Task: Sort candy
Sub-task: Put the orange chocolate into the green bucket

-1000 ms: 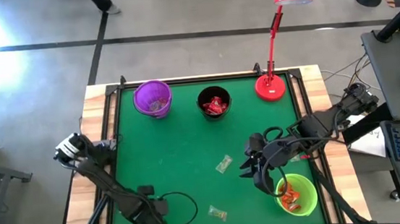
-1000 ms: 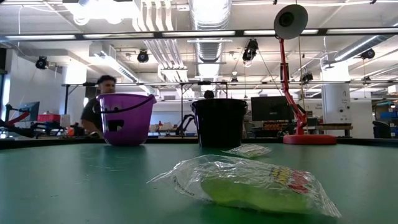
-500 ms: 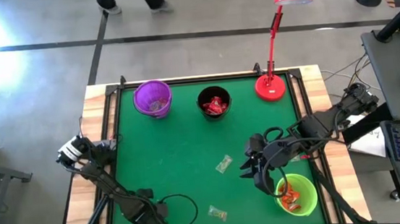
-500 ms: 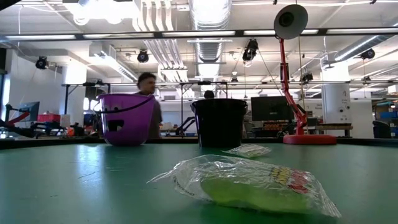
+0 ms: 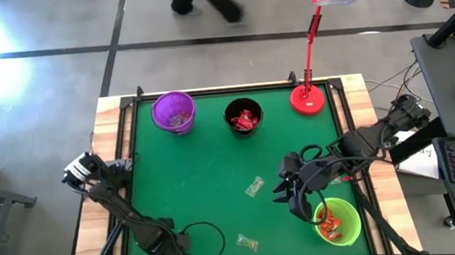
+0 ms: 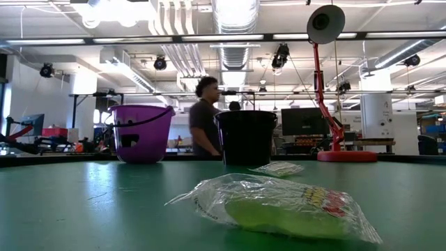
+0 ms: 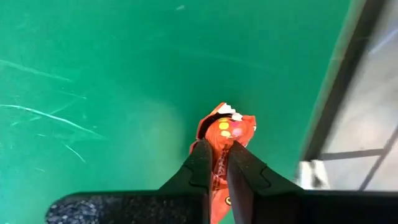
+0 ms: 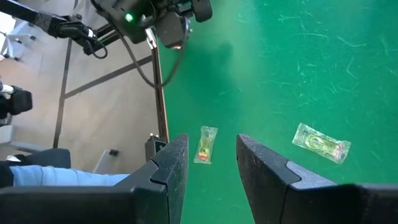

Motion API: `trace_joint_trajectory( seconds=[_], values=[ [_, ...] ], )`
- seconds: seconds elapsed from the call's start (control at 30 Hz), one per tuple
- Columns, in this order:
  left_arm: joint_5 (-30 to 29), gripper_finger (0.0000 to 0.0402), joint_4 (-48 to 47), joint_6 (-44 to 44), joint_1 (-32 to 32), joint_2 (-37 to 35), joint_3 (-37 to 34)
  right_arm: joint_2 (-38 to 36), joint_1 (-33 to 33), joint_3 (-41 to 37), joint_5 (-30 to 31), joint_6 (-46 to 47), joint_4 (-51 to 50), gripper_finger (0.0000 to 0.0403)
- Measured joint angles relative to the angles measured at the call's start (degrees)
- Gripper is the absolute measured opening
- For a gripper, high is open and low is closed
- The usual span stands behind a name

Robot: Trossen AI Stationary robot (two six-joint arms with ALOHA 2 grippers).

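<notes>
Left gripper (image 7: 216,163), lower left of the high view: fingers (image 7: 200,165) clamped on an orange-red candy (image 7: 225,129). Right gripper (image 8: 211,158), lower right: fingers parted, nothing held. Two clear-wrapped candies (image 5: 254,186) (image 5: 247,242) are laid on the green surface (image 5: 206,170). Orange candies are seen in the green cup (image 5: 344,210), red ones in the black cup (image 5: 244,115).

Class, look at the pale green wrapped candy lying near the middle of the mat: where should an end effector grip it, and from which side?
Grip the pale green candy across its narrow middle, coming straight down from above. It lies flat on the mat with clear space all round, so its thin wrapper ends would likely slip; the fuller middle gives a firmer hold.
</notes>
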Motion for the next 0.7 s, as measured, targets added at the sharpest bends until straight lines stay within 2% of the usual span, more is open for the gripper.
trace_joint_trajectory(
  seconds=[0.13,0.33,0.5,0.7],
  values=[
    [-0.4,0.0001,-0.2,-1.4,0.2,-3.1,1.4,0.0,0.0,0.0,0.0,-0.3,0.0,0.0128],
    [-10.1,0.0,-2.3,-7.0,0.6,-12.5,1.7,0.0,0.0,0.0,0.0,-3.4,0.0,0.0128],
    [-25.0,0.0,-3.4,-10.3,1.6,-21.4,1.7,0.0,0.0,0.0,0.0,-7.0,-0.1,0.0128],
    [-48.1,0.0,-3.2,-9.1,1.9,-30.1,1.7,1.3,0.0,0.0,1.2,-9.7,0.0,0.0128]
  ],
)
